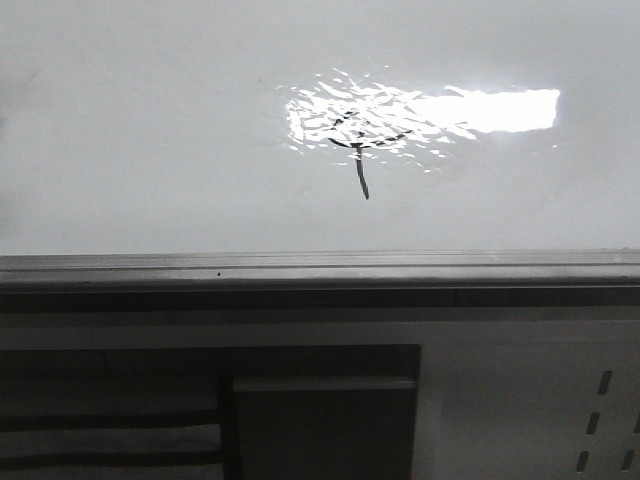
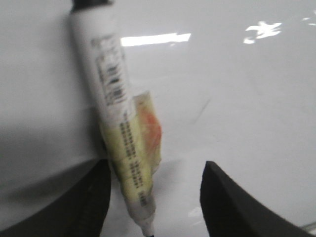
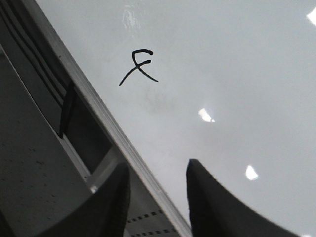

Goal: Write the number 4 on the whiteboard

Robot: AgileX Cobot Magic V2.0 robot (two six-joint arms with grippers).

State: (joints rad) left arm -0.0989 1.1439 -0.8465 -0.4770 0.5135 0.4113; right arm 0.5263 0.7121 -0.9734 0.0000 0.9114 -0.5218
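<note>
The whiteboard fills the upper front view, with a bright glare patch. The number 4, a thin black scrawl with a short tail, sits at the glare's left end and also shows in the right wrist view. My left gripper is open over the board. A white marker with yellowish tape and a black end lies between the fingers, close against one finger and far from the other. My right gripper is open and empty over the board's edge. Neither gripper shows in the front view.
A grey metal rail runs along the board's bottom edge, and also shows in the right wrist view. Below it stands dark panelled furniture with a pale slotted panel at the right.
</note>
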